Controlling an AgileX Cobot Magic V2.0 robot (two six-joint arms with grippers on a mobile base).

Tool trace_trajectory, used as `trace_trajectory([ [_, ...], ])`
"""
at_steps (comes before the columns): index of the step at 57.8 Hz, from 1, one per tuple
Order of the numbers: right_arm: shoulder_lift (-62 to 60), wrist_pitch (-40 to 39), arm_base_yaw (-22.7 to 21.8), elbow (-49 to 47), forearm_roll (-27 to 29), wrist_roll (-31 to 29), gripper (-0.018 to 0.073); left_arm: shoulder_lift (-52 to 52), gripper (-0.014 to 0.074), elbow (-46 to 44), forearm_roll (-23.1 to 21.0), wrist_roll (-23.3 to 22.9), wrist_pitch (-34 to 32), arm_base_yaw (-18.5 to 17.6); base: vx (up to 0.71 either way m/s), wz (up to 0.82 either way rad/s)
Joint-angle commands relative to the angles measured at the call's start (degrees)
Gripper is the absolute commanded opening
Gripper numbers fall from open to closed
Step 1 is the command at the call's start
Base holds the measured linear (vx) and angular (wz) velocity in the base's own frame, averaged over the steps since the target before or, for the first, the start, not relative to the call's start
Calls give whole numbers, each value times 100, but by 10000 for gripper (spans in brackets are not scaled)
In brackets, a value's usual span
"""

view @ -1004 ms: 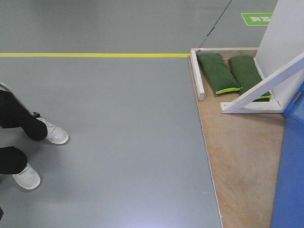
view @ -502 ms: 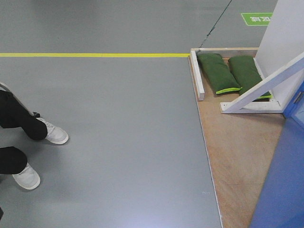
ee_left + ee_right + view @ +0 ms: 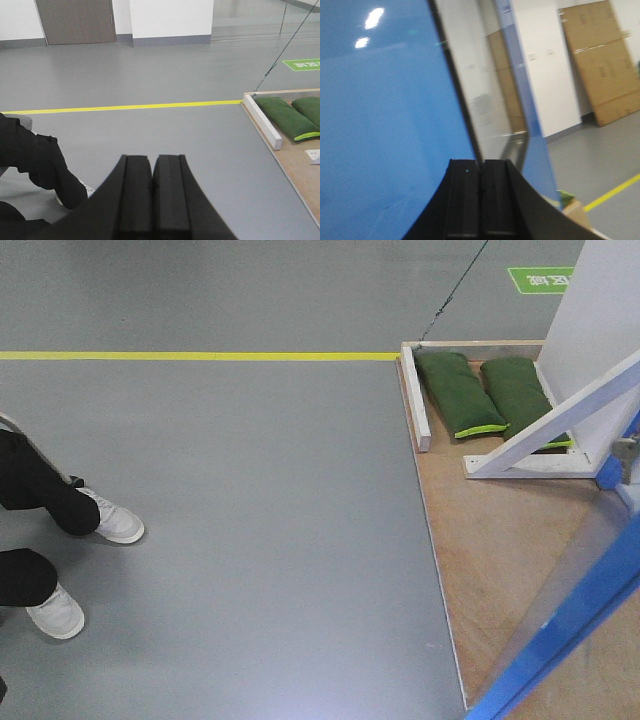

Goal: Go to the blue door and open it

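Note:
The blue door [image 3: 572, 636] shows at the lower right of the front view as a slanting blue edge with a glossy, floor-reflecting face above it. In the right wrist view the blue door [image 3: 385, 125] fills the left half, its dark edge running down to my right gripper [image 3: 481, 163]. That gripper is shut with nothing between its fingers, and its tips are at the door's edge. A blurred silver curved piece [image 3: 518, 145] sits just right of the edge. My left gripper [image 3: 152, 160] is shut and empty, held over the grey floor away from the door.
The door stands on a raised wooden platform [image 3: 500, 540] with a white frame brace [image 3: 555, 425] and two green sandbags [image 3: 460, 390]. A seated person's legs and white shoes [image 3: 115, 523] are at the left. A yellow floor line [image 3: 200, 356] crosses the back.
The blue door has swung: in the front view its panel has turned from an upright blue face at the right edge to a slanting edge sweeping leftward. The rest has not moved.

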Motion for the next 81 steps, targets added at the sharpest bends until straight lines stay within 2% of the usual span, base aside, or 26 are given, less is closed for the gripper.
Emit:
trace_trajectory([
  [1, -172, -179, 464, -184, 200, -45, 12, -74, 73, -149, -12, -39, -486, -37, 0, 0],
  [29, -165, 120, 2328, -184, 200, -45, 12, -74, 73, -149, -12, -39, -486, -37, 0, 0],
  [44, -117, 105, 2922, -184, 247, -45, 12, -74, 73, -149, -12, -39, -486, -37, 0, 0],
  [81, 204, -96, 2992, -184, 259, -45, 12, -74, 73, -149, -12, -39, -486, -37, 0, 0],
])
